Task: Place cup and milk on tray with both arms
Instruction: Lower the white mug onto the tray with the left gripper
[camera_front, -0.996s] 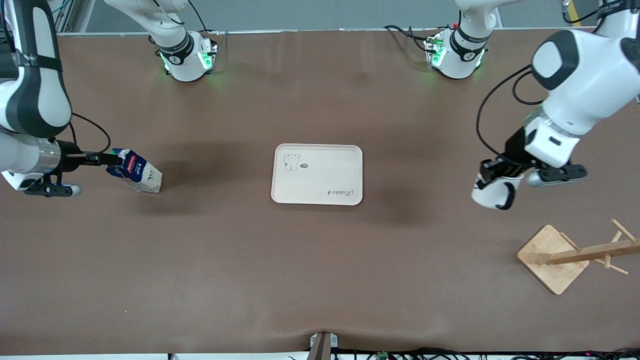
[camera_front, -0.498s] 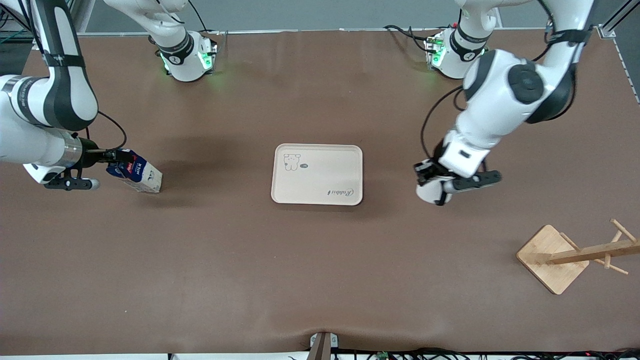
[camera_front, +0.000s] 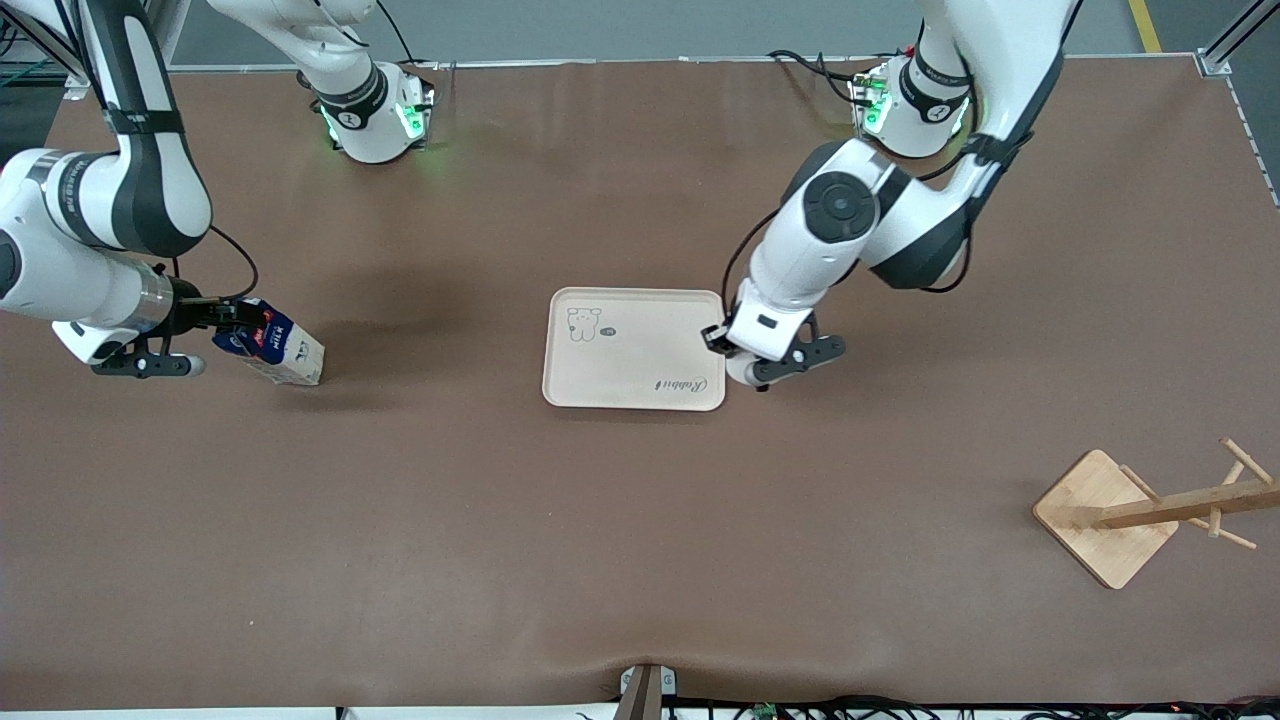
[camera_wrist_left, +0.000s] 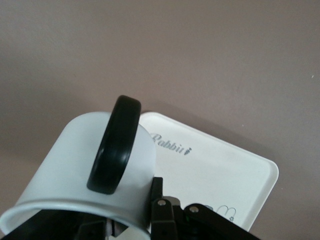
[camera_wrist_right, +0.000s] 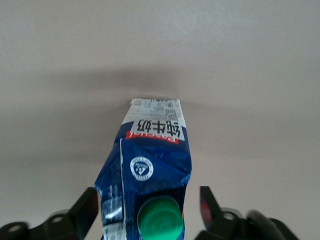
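The cream-white tray (camera_front: 635, 350) lies in the middle of the table. My left gripper (camera_front: 718, 338) is shut on the rim of the white cup (camera_front: 737, 372) and holds it over the tray's edge toward the left arm's end. In the left wrist view the cup (camera_wrist_left: 75, 160) is tilted with its black handle (camera_wrist_left: 115, 145) up, the tray (camera_wrist_left: 215, 170) below it, and my left gripper (camera_wrist_left: 142, 210) pinching its wall. The milk (camera_front: 280, 347) stands on the table toward the right arm's end. My right gripper (camera_front: 228, 318) is open around its top, the green cap (camera_wrist_right: 160, 217) between the fingers (camera_wrist_right: 85, 210).
A wooden rack (camera_front: 1105, 515) with a square base lies near the table's corner toward the left arm's end, nearer the front camera. The two arm bases (camera_front: 375, 110) stand along the table's top edge in the front view.
My left arm has swung the cup from the left arm's end of the table to the tray's edge. My right gripper has stayed at the milk, which has not moved.
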